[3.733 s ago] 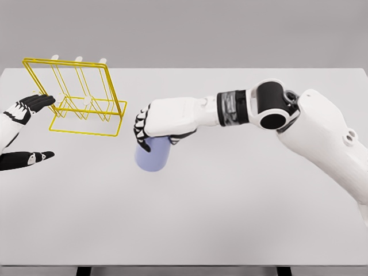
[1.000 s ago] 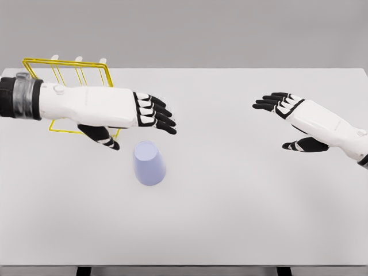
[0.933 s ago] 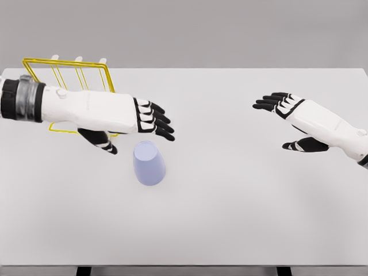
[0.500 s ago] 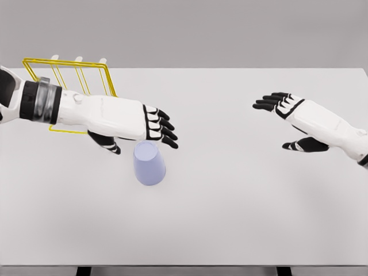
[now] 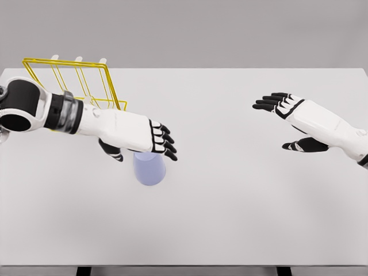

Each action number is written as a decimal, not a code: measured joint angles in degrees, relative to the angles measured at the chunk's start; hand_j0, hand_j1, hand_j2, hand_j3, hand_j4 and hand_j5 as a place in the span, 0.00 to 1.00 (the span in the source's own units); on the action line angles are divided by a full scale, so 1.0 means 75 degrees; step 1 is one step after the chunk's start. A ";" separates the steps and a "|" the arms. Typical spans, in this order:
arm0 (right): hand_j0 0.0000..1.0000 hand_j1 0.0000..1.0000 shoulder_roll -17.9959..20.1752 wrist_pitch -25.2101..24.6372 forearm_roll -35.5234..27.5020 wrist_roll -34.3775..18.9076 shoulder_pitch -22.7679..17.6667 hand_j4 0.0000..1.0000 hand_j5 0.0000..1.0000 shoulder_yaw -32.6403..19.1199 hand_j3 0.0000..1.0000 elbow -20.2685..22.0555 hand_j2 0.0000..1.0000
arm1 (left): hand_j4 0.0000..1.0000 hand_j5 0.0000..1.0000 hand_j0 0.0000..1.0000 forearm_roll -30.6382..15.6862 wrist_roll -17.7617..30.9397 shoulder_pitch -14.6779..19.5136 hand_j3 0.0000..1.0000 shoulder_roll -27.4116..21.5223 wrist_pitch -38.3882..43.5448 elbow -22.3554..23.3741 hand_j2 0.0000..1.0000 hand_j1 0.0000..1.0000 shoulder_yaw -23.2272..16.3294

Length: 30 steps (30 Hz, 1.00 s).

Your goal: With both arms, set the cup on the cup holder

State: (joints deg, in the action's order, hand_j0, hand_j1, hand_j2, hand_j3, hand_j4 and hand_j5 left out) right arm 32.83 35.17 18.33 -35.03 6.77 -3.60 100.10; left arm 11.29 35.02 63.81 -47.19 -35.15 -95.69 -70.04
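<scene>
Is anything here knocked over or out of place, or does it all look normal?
Nothing looks spilled or broken. The lavender cup stands on the table, not on the yellow rack. The left hand hovers over it, open; the right hand waits apart, open.

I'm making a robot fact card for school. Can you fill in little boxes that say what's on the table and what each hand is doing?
table: white table, seen from above
cup: pale purple cup, upside down on the table, left of the middle
cup holder: yellow wire cup holder at the far left, no cup on it
left hand: left hand just over the cup, fingers spread, not gripping it
right hand: right hand open, off to the right, far from the cup
</scene>
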 measured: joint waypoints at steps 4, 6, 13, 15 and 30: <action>1.00 1.00 0.0000 0.0000 0.0001 0.0000 0.0000 1.00 1.00 0.0001 1.00 0.0007 1.00 | 1.00 1.00 1.00 0.0152 0.0000 0.0000 1.00 0.0274 0.0002 0.0316 1.00 1.00 -0.0135; 1.00 1.00 0.0001 0.0000 0.0001 0.0000 0.0000 1.00 1.00 0.0001 1.00 0.0008 1.00 | 1.00 1.00 1.00 0.0191 0.0000 0.0000 1.00 0.0358 0.0001 0.0418 1.00 1.00 -0.0197; 1.00 1.00 0.0000 0.0000 0.0012 0.0000 0.0000 1.00 1.00 0.0011 1.00 0.0006 1.00 | 1.00 1.00 1.00 0.0281 0.0000 -0.0035 1.00 0.0761 0.0002 0.0840 1.00 1.00 -0.0352; 1.00 1.00 0.0000 0.0000 0.0013 0.0000 0.0000 1.00 1.00 0.0012 1.00 0.0003 1.00 | 1.00 1.00 1.00 0.0303 -0.0001 -0.0047 1.00 0.0800 0.0002 0.0886 1.00 1.00 -0.0367; 1.00 1.00 -0.0003 0.0000 0.0018 0.0000 0.0012 1.00 1.00 0.0013 1.00 0.0002 1.00 | 0.76 0.76 0.76 0.0384 0.0021 -0.0094 0.76 0.0748 0.0000 0.0899 0.76 0.76 -0.0384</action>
State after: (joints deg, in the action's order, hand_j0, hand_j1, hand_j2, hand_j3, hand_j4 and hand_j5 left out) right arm 32.80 35.17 18.46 -35.03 6.86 -3.51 100.12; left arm 14.17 35.18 63.11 -41.57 -35.15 -88.95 -72.92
